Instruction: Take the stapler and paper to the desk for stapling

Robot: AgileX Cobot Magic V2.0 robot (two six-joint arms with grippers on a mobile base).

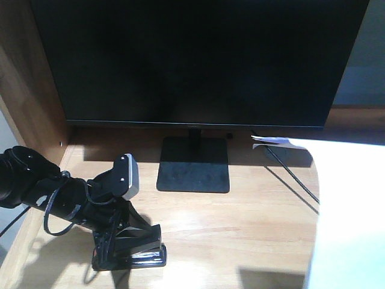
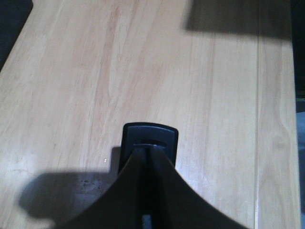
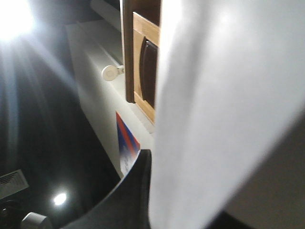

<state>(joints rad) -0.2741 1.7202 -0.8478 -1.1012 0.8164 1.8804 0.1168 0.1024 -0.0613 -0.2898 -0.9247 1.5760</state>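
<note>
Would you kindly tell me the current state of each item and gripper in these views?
The monitor: screen dark, upright on the desk.
The stapler: gripped by the left gripper, down at the desk.
The paper: held above the desk by the right gripper.
The left gripper: shut on the stapler.
The right gripper: shut on the paper.

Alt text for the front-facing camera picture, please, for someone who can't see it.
The left gripper holds a black stapler at the surface of a light wood desk, before a large black monitor on its stand. White paper fills the frame's right edge.
</note>
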